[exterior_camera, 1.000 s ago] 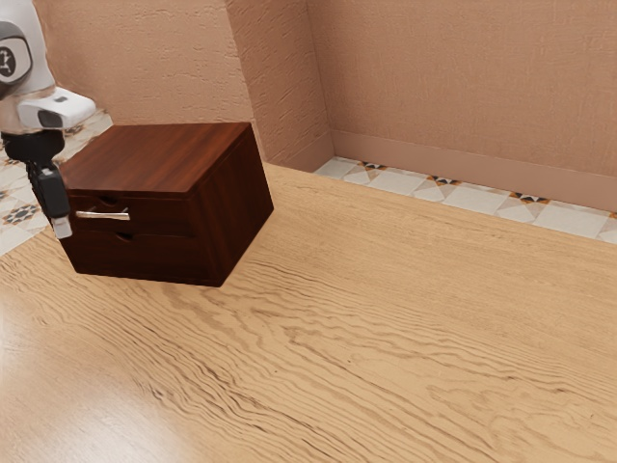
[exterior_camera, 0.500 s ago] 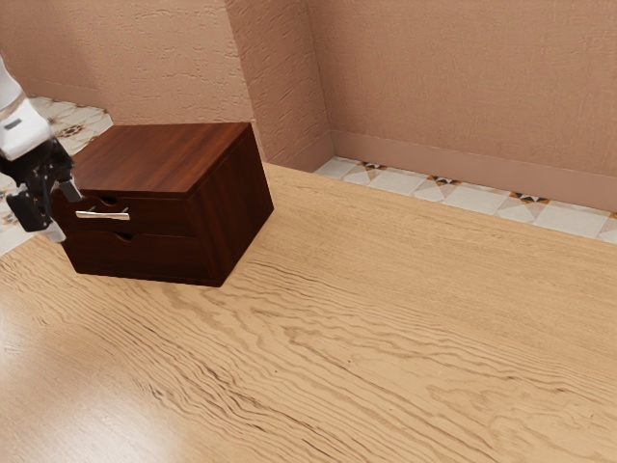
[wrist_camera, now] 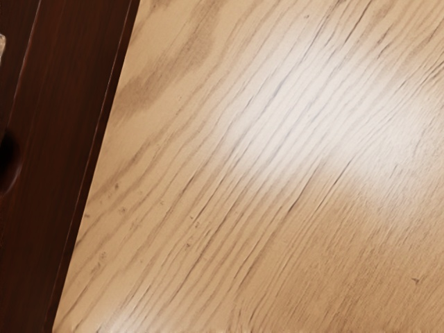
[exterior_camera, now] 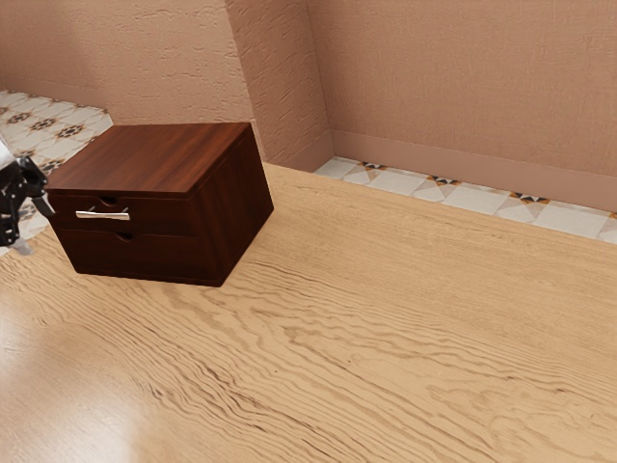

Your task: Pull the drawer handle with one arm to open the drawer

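Exterior view: dark wooden cabinet at 10 o'clock on table. Upper drawer flush with cabinet front, shut. Silver handle on drawer face. My claw at 9 o'clock of handle, apart from it, no contact. Claw apart or together: cannot tell. Wrist view: cabinet's dark panel meets table grain.

The drawer cabinet stood on the surface. The handle sat on the cabinet's upper drawer, above the lower drawer. The pincer hung before the cabinet's front, near the handle but apart from it. A wall corner rose behind the cabinet.
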`<act>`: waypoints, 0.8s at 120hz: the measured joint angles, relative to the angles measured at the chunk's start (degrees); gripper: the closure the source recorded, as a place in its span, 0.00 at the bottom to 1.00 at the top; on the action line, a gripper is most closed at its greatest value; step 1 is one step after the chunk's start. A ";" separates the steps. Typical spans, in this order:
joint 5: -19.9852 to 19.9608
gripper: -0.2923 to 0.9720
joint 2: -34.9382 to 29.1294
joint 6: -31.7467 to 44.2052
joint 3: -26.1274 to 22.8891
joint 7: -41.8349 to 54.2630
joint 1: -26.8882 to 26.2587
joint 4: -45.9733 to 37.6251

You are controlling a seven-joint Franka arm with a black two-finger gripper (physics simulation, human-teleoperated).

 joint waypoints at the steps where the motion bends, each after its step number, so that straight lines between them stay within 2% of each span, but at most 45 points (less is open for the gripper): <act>1: -0.06 0.23 0.02 0.07 0.00 0.21 0.07 0.00; 24: -0.64 0.23 2.17 1.38 -1.69 4.32 0.99 0.09; 48: -0.80 0.23 5.29 3.26 -4.08 7.39 -5.95 1.43; 96: -0.95 0.23 6.81 4.66 -4.06 11.00 -3.90 3.87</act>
